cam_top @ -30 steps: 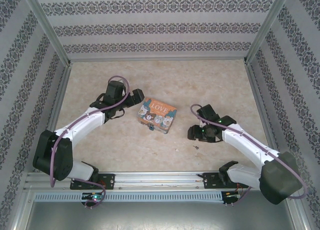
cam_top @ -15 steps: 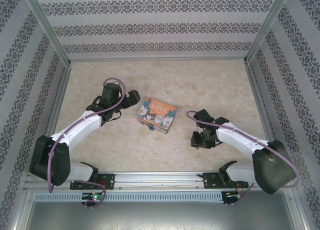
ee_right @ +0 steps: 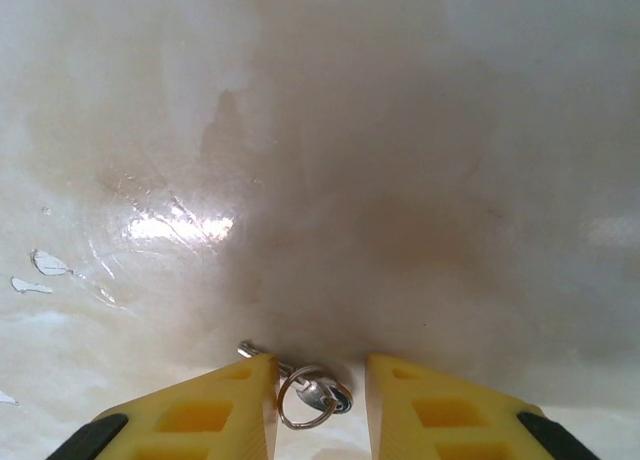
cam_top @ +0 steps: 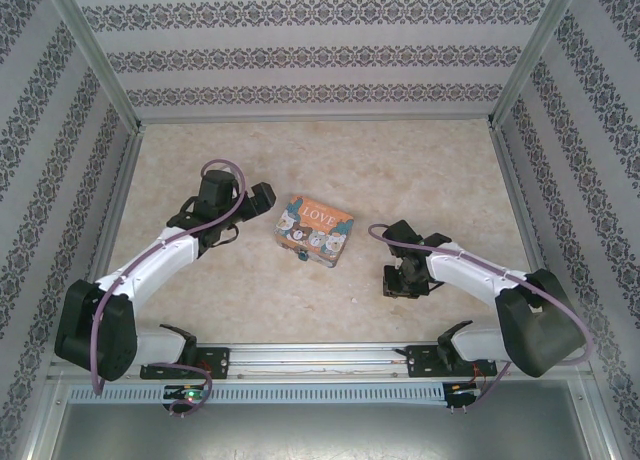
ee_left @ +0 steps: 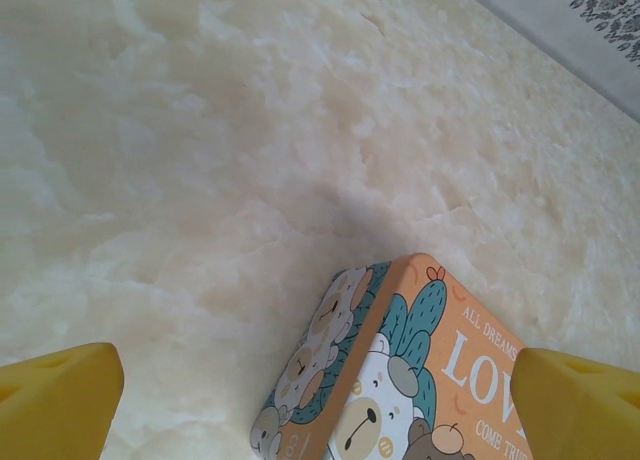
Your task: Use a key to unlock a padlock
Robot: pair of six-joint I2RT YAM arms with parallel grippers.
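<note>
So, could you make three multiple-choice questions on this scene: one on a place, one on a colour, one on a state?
1. Where is the key? A) on the table between the right gripper's fingers B) on a wall C) on an arm
2. What colour are the fingertips? A) red B) yellow C) green
3. How are the left gripper's jaws? A) shut B) wide open C) clamped on the key
Key: 1 A, it lies between those fingers; 2 B, both wrist views show yellow; 3 B, its tips sit far apart.

Left fingers [ee_left: 60,400] spread wide; right fingers [ee_right: 200,415] narrowly apart, wrist pointing down.
</note>
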